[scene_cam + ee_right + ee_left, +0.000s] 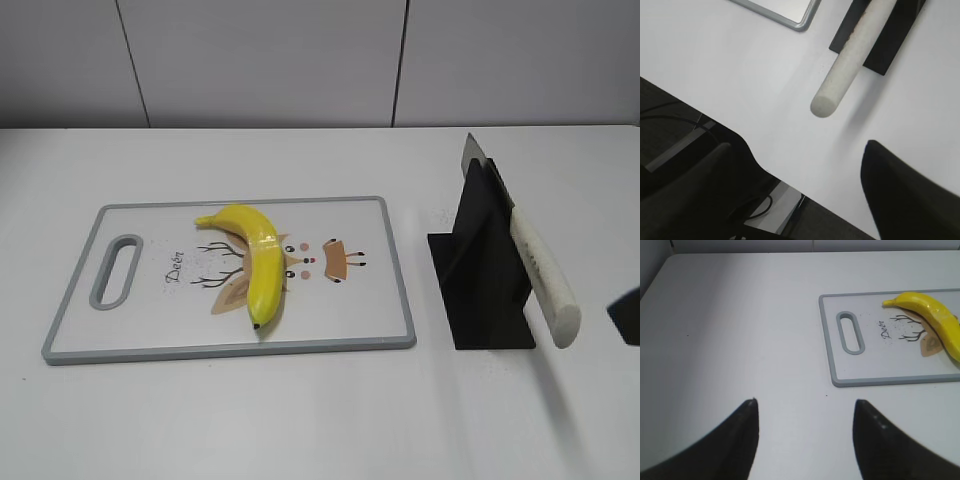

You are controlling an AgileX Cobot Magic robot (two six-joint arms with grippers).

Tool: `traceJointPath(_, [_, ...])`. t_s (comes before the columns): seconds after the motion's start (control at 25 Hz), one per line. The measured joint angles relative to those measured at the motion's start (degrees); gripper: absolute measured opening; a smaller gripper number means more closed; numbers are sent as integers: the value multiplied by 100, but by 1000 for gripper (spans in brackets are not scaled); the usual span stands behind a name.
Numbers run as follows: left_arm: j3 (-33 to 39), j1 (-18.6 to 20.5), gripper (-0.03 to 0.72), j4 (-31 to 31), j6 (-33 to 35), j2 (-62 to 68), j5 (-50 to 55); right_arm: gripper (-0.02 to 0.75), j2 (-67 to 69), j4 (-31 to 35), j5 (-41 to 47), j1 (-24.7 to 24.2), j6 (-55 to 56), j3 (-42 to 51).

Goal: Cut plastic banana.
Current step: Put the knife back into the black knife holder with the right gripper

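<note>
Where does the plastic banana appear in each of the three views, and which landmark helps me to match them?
Exterior view: the plastic banana lies at the middle of the cutting board, left of centre.
Left wrist view: the banana is at the upper right, cut by the picture's edge.
Right wrist view: the banana is not in it.
Shared landmark: the grey-rimmed board, whose corner shows at the top of the right wrist view.
</note>
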Motion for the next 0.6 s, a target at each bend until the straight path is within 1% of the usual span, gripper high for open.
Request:
traceJointPath(0.24, [0, 0, 554, 0, 0, 0, 0, 590, -1933, -65, -261, 0, -196, 1124])
traceJointPath(0.36, [0, 0, 553, 0, 0, 0, 0, 590, -2911, -117, -286, 0, -217, 1464])
traceJointPath(0.44, [0, 0, 552, 0, 0, 0, 0, 589, -3523, -283, -290, 0, -217, 1586])
traceJointPath(0.6, [0, 0, 552, 0, 0, 0, 0, 589, -4439, -952, -148, 0, 139, 1836])
